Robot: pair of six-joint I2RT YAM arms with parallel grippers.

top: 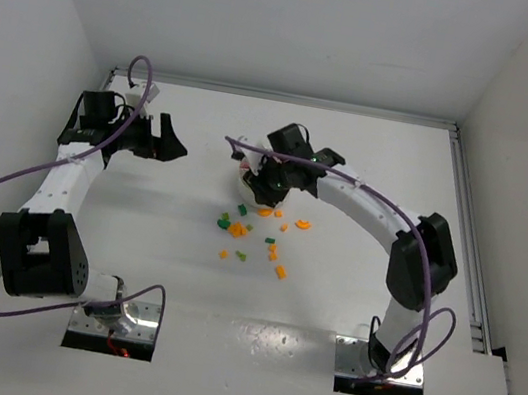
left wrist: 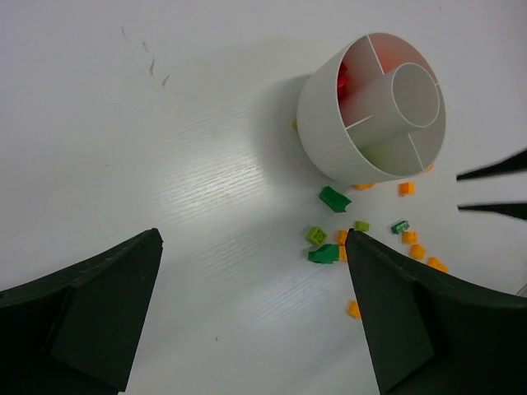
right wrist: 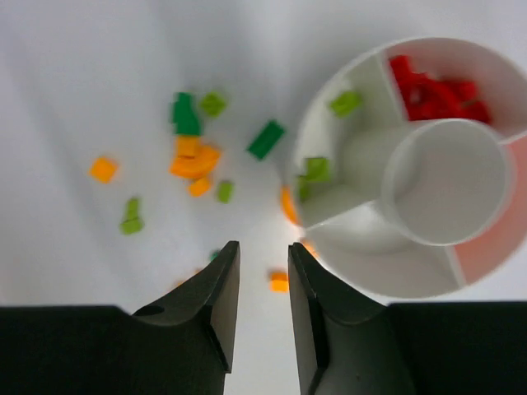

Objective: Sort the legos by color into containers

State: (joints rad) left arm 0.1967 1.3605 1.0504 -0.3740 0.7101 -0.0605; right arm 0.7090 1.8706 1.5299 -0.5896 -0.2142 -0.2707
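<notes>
Nearest the arms' bases, loose legos [top: 236, 228] in orange and green lie scattered about the middle of the table. Just beyond them stands the divided dish [left wrist: 325, 123]. The right gripper [right wrist: 257, 271] hangs over its near rim, jaws a narrow slit apart with nothing between them. Farther left, the left gripper [left wrist: 254, 236] gapes wide and empty.

Dropping straight down could clip the rim and shove or tip the dish. Orange bricks tucked against its wall look awkward to pinch.

The overhead view hides the dish under the right arm. The right wrist shows red bricks [right wrist: 432, 86] in one wedge and green bricks [right wrist: 346, 103] in another.
</notes>
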